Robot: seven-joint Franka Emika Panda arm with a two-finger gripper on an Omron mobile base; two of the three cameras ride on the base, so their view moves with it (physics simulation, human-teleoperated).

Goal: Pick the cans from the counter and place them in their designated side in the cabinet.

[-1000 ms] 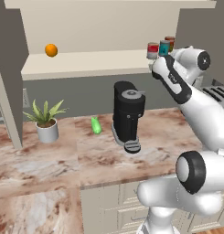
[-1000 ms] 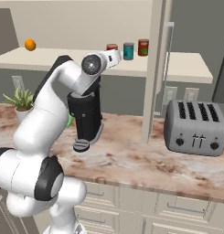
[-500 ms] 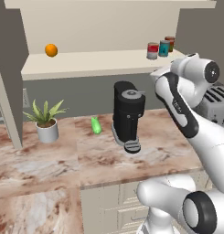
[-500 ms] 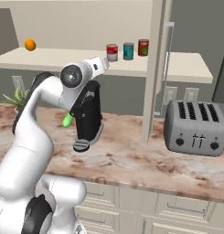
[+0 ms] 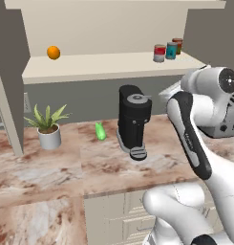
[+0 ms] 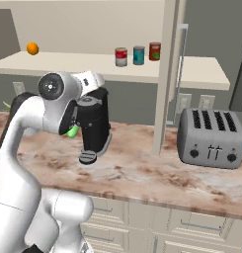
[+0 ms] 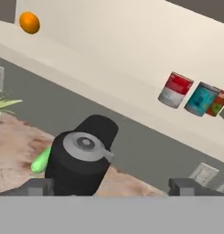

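Three cans (image 7: 189, 94), teal, red-and-white, red-and-green, upright on cabinet (image 7: 109, 87)

A black coffee machine (image 5: 133, 119) stands near the middle of the marbled table (image 5: 51, 167), against a grey wall (image 5: 85, 98). A potted plant (image 5: 47, 125) sits well to its left, a silver toaster (image 6: 210, 138) well to its right past a cream upright panel (image 6: 163, 79). Cream drawer fronts (image 6: 157, 230) run below. An orange (image 5: 53, 52) lies above the plant.

Ahead of your jaws, the cabinet (image 7: 109, 87) shelf holds an orange (image 7: 29, 22) and three cans (image 7: 176, 89).
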